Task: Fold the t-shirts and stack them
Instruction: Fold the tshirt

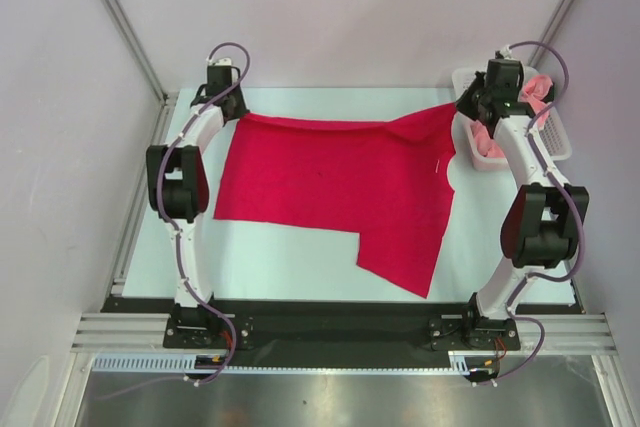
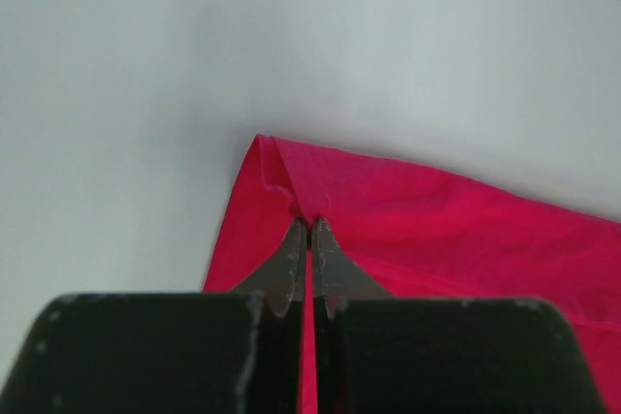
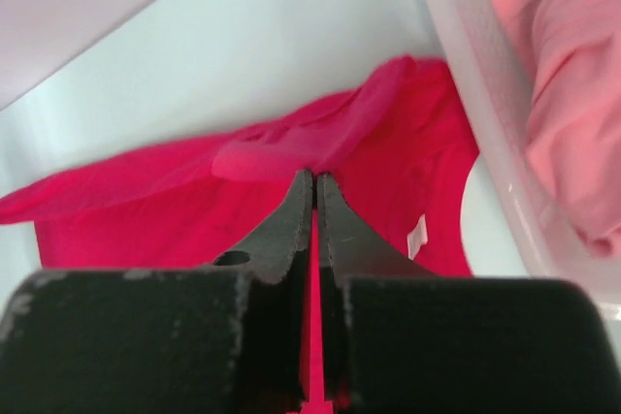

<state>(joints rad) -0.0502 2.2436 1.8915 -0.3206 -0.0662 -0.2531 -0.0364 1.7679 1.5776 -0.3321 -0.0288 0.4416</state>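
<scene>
The crimson red t-shirt (image 1: 340, 187) lies spread across the table, its far edge lifted and stretched between both grippers. My left gripper (image 1: 234, 107) is shut on its far left corner; the wrist view shows the pinched cloth (image 2: 388, 220) at the closed left gripper (image 2: 310, 224). My right gripper (image 1: 466, 105) is shut on the shirt's far right corner, next to the basket. The right wrist view shows the closed right gripper (image 3: 314, 177) with red cloth (image 3: 175, 210) bunched at the tips. The salmon pink t-shirt (image 1: 497, 142) lies crumpled in the basket and shows in the right wrist view (image 3: 572, 84).
The white mesh basket (image 1: 560, 132) stands at the far right corner of the table; its wall (image 3: 485, 84) is close beside my right gripper. A sleeve of the red shirt hangs toward the near edge. Grey walls enclose the table (image 1: 290, 257).
</scene>
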